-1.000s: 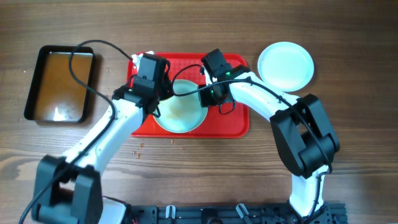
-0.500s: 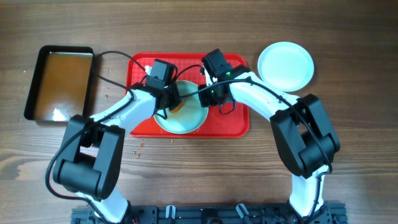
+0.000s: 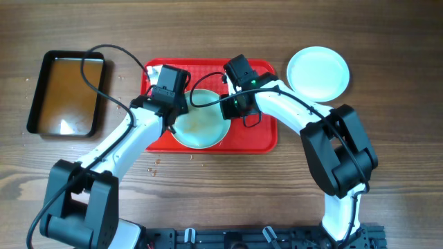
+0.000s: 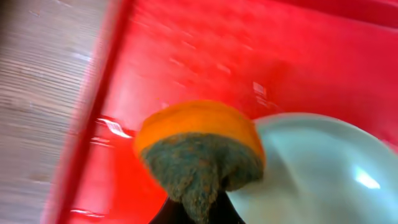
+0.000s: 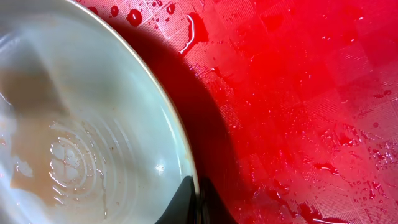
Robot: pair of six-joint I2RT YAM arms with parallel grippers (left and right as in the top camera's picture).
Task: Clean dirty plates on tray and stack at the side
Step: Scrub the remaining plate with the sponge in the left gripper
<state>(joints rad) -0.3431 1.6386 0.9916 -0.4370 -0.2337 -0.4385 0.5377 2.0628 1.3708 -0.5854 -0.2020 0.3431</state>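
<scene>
A pale plate (image 3: 203, 126) lies on the red tray (image 3: 259, 138), smeared with brownish wet streaks (image 5: 56, 149). My right gripper (image 3: 232, 107) is shut on the plate's right rim (image 5: 186, 168). My left gripper (image 3: 173, 114) is shut on an orange and green sponge (image 4: 199, 152), held over the tray (image 4: 205, 56) at the plate's left edge (image 4: 311, 168). A second, clean plate (image 3: 318, 72) lies on the table to the right of the tray.
A black pan of brownish water (image 3: 66, 93) stands at the far left. Water drops cover the tray (image 5: 298, 74). Small crumbs (image 3: 154, 166) lie on the wood in front of the tray. Cables run over the tray.
My left gripper with the sponge has swept back left, from over the plate's middle to its left edge. The right arm has not moved.
</scene>
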